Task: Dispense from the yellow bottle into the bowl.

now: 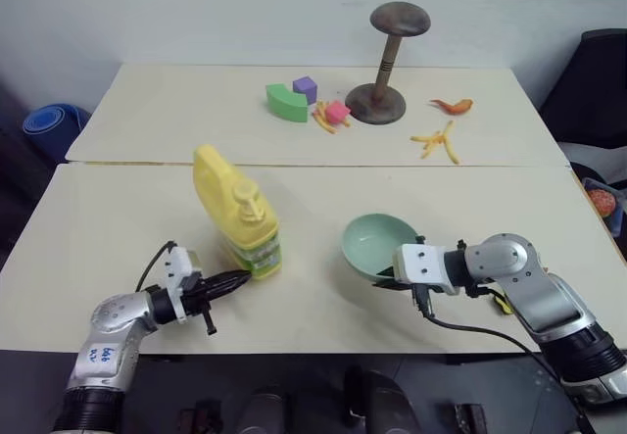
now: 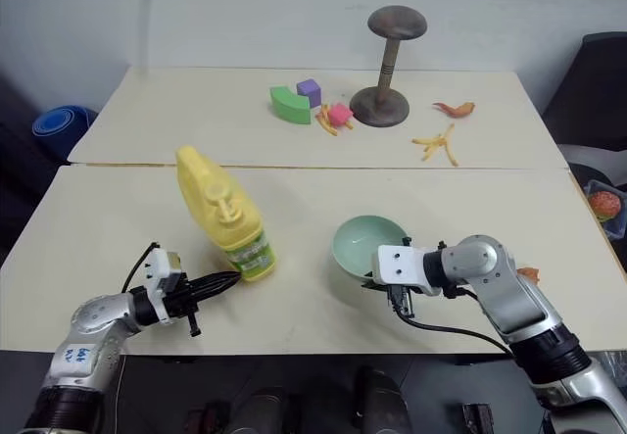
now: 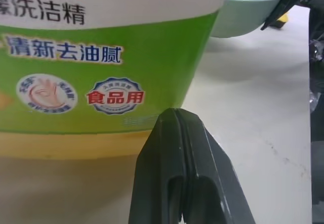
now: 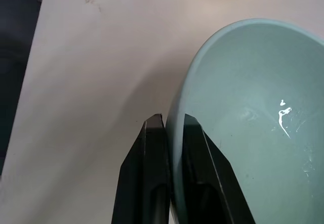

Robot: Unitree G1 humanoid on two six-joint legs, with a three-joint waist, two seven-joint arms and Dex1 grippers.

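Observation:
The yellow bottle (image 1: 238, 212) stands upright on the near table, its pump top facing me and a green-white label (image 3: 101, 67) round its base. My left gripper (image 1: 238, 280) is shut and empty, its tip (image 3: 174, 113) right at the bottle's base. To the right, the pale mint-green bowl (image 1: 376, 243) is held roughly level just above the table. My right gripper (image 4: 169, 120) is shut on its near rim, one finger inside and one outside. A few white streaks (image 4: 283, 120) mark the bowl's inside.
On the far table stand a wooden mushroom-shaped stand (image 1: 386, 62), a green curved block (image 1: 285, 102), a purple cube (image 1: 306, 87), a pink cube (image 1: 338, 111), yellow toy fries (image 1: 437, 142) and an orange toy (image 1: 453, 106). A seam (image 1: 313, 165) joins the two tables.

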